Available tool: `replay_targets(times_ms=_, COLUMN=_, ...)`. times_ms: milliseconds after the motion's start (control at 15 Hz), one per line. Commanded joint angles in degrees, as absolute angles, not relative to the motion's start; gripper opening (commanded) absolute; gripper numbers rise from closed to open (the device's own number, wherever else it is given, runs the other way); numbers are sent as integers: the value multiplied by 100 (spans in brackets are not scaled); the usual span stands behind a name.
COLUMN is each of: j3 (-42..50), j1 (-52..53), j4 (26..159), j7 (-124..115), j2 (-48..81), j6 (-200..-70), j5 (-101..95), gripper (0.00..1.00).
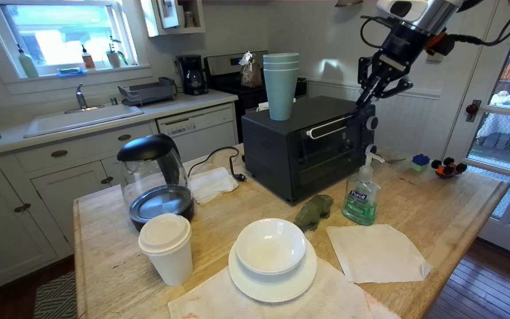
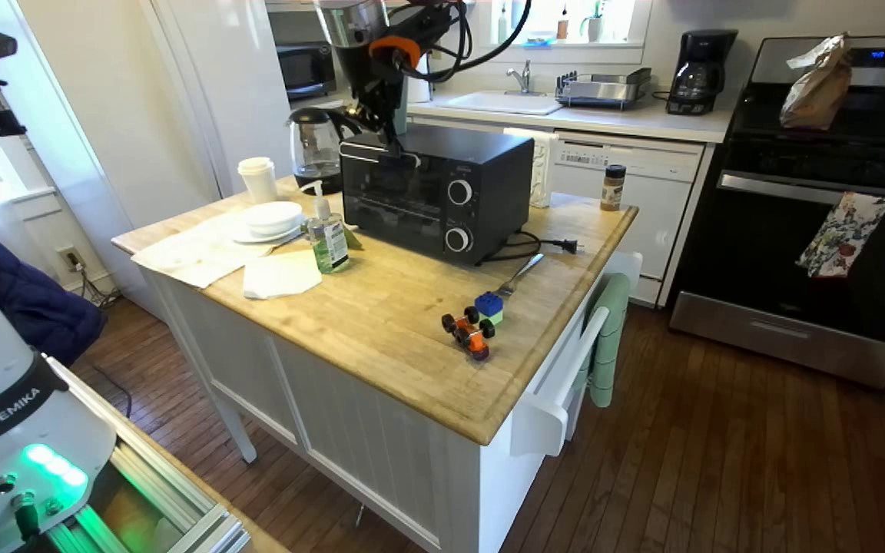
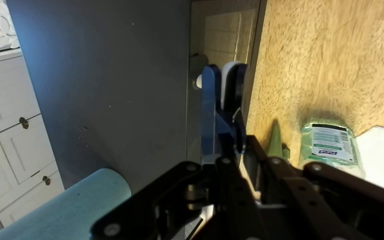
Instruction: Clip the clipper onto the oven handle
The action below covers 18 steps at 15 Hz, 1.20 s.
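Observation:
The clipper, a dark blue clip, stands at the front of the black toaster oven. In the wrist view its two prongs lie on either side of the pale oven handle; whether they press on it I cannot tell. My gripper is opening at the clip's rear end. Both exterior views show the gripper pointing down at the oven's upper front edge, near the knob-side end of the handle. From there the clip is a small dark shape, hard to separate from the fingers.
The toaster oven carries a stack of light green cups on top. Before its door stand a green figurine and a hand sanitizer bottle. A glass kettle, a lidded white cup and a bowl are nearby.

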<state>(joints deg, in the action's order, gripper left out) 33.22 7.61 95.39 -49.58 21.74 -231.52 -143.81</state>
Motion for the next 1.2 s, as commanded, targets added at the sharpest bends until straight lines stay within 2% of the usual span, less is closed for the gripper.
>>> replay_targets(times_ms=0, j3=3389, j1=857, j4=9349, j7=-5012, j2=2289, j6=-23080, j5=-14381, gripper=46)
replay_targets(times_ms=467, j3=3346, j1=912, j4=9392, j7=-5179, j2=2105, j6=-23011, j5=-14327, gripper=95)
replay_targets(times_ms=533, j3=2989, j1=619, j4=9381, j7=-5324, j2=2001, j6=-23051, j5=-14417, gripper=99)
replay_targets(times_ms=600, j3=3349, j1=927, j4=9394, j7=-5402, j2=1988, j6=-23089, j5=-14374, gripper=100)
replay_targets(times_ms=800, j3=3433, j1=959, j4=9328, j7=-5722, j2=1715, j6=-23338, j5=-14455, gripper=100)
replay_targets(times_ms=1133, j3=5004, j1=2006, j4=9042, j7=-6679, j2=1734, j6=-23737, j5=-14438, gripper=100)
